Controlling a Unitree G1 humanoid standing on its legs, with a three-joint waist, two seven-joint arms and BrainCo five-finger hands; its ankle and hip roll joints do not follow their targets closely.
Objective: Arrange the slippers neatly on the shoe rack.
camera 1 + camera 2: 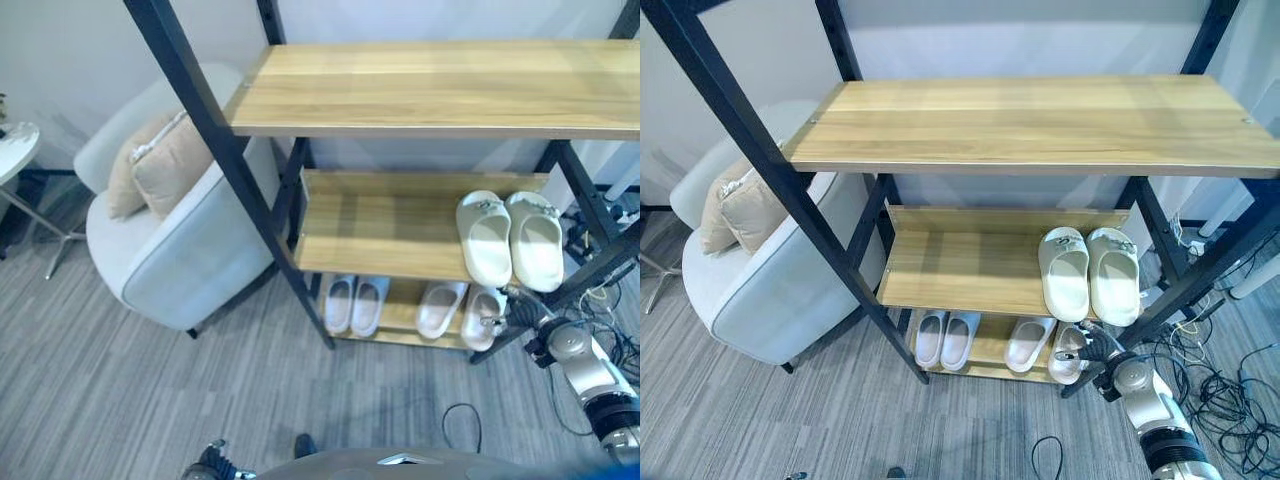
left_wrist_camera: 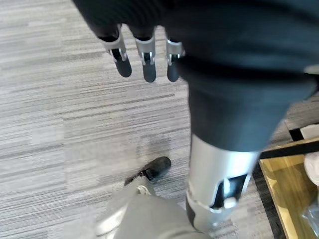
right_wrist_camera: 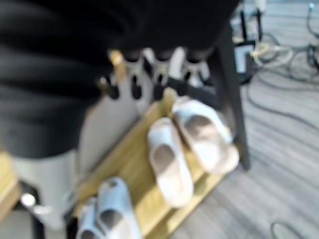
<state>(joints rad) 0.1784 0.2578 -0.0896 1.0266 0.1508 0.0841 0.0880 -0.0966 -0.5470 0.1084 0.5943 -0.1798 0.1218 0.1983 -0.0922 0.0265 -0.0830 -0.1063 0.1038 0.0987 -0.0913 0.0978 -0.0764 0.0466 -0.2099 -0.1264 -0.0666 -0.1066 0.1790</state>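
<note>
Three pairs of slippers sit on the shoe rack (image 1: 420,105): cream pair (image 1: 510,238) on the middle shelf, pale blue pair (image 1: 355,304) and beige pair (image 1: 460,312) (slightly splayed) below. Right hand (image 1: 520,310) hovers beside the beige pair, fingers released; left hand (image 2: 144,50) hangs over the floor, fingers straight.

Right arm comes in from the lower right, reaching forward and down. The right hand (image 3: 149,74) is out at the end of it, fingers (image 3: 160,69) hanging fairly straight, nothing in them. Left hand (image 2: 149,30) just hangs low, fingers (image 2: 148,59) straight and relaxed, also holding nothing.
</note>
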